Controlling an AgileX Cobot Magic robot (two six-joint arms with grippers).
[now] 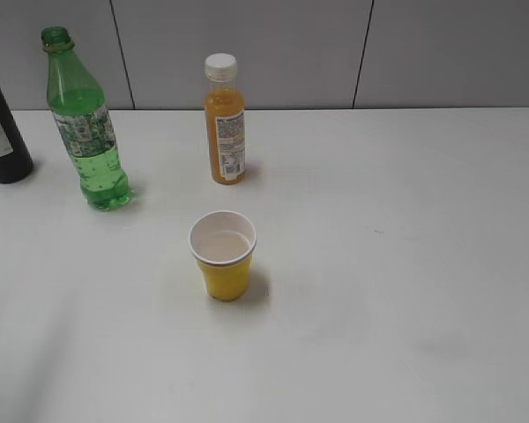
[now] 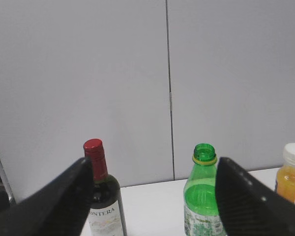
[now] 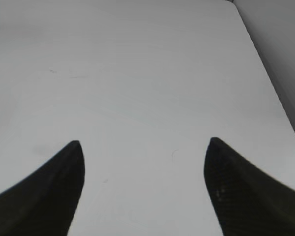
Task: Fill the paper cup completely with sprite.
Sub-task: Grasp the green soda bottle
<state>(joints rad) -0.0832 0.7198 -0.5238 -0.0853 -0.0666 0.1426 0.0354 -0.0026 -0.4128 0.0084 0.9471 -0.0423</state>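
The paper cup [image 1: 222, 266] stood upright nearest the camera on the white surface [image 1: 406, 264], apart from all 3 bottles. Behind it stood the orange juice bottle [image 1: 224, 119], with the capped sprite [image 1: 85, 121] to its left and a dark bottle [image 1: 0, 128] at the far left. The left gripper [image 2: 155, 169] and right gripper [image 3: 142, 142] both had jaws spread wide, holding nothing.

We see both grippers w/ black, matte fingers: left gripper [image 2: 155, 167] fingertips rounded, right gripper [image 3: 143, 142] fingertips pointed, fine woven texture on the right-hand blade of each.
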